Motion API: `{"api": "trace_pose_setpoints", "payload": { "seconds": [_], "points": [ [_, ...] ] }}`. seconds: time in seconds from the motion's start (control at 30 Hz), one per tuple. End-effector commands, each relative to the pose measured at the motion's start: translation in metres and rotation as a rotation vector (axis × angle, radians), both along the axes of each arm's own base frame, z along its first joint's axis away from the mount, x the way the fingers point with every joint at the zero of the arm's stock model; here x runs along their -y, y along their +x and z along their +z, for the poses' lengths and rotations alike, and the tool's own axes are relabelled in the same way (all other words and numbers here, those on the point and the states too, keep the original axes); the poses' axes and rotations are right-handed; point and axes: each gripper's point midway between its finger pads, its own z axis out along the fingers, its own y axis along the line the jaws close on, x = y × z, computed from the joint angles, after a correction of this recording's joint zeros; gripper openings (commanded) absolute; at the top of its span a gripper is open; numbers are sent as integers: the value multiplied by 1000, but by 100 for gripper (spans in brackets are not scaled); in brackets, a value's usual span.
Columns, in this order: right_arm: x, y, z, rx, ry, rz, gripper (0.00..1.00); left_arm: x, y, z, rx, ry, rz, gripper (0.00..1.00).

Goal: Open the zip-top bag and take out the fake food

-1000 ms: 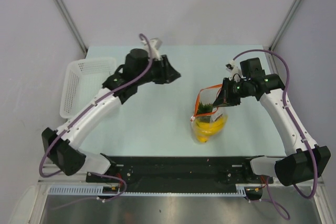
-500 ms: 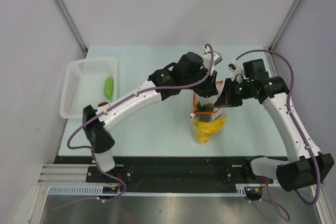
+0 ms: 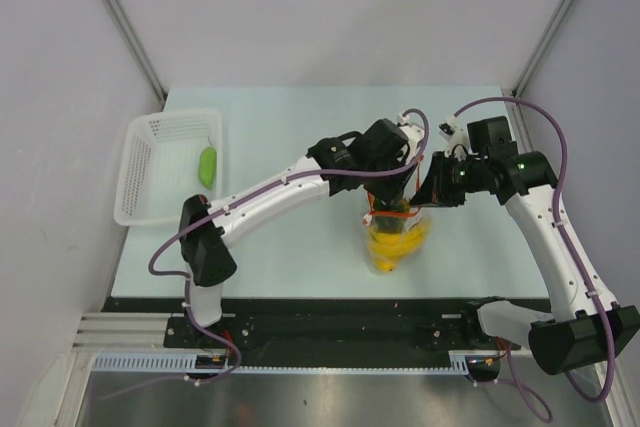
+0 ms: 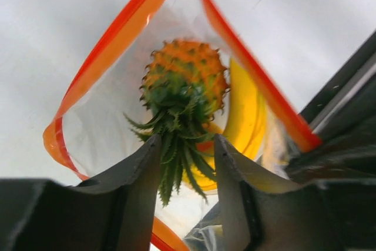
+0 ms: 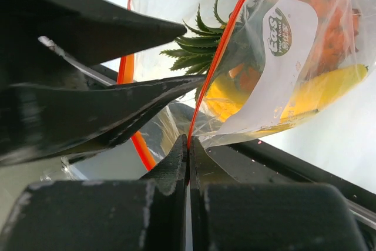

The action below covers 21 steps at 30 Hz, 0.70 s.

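Note:
The zip-top bag (image 3: 397, 240) stands mid-table with its orange-red zip mouth (image 4: 111, 45) held open. My right gripper (image 3: 428, 197) is shut on the right side of the zip strip (image 5: 220, 57) and holds it up. My left gripper (image 3: 392, 203) is open and reaches into the bag's mouth. Its fingers (image 4: 144, 186) stand either side of the green crown of the orange pineapple (image 4: 185, 74), with gaps showing. Yellow bananas (image 4: 244, 116) lie beside the pineapple. An orange piece (image 5: 329, 10) shows through the bag wall.
A white perforated basket (image 3: 150, 202) stands at the table's left edge with a green toy piece (image 3: 207, 165) in it. The left arm stretches across the middle of the table. Grey walls enclose the back and sides.
The left arm has swung from the basket side to the bag and lowered its open gripper into the bag's mouth. The green piece now lies in the basket. The right gripper still holds the strip.

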Motion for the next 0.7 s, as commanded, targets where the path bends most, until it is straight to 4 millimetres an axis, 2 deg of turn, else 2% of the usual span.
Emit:
{"api": "trace_pose_setpoints", "payload": {
  "seconds": [0.0,0.17,0.43,0.5,0.53,0.67],
  "points": [
    [-1,-3,8,32,12,1,0,-7,1,3,57,65,29,50],
    [-1,-3,9,33,14,1,0,-4,0,-16,42,119,29,52],
    [-1,-4,8,27,16,2,0,9,-4,-26,9,107,14,48],
    [-2,-3,8,27,16,2,0,9,-7,-36,-6,131,16,47],
    [-2,-4,8,27,17,4,0,7,-7,-38,-7,141,18,45],
    [-1,-4,7,26,14,4,0,4,-6,-43,-6,171,19,25]
  ]
}}
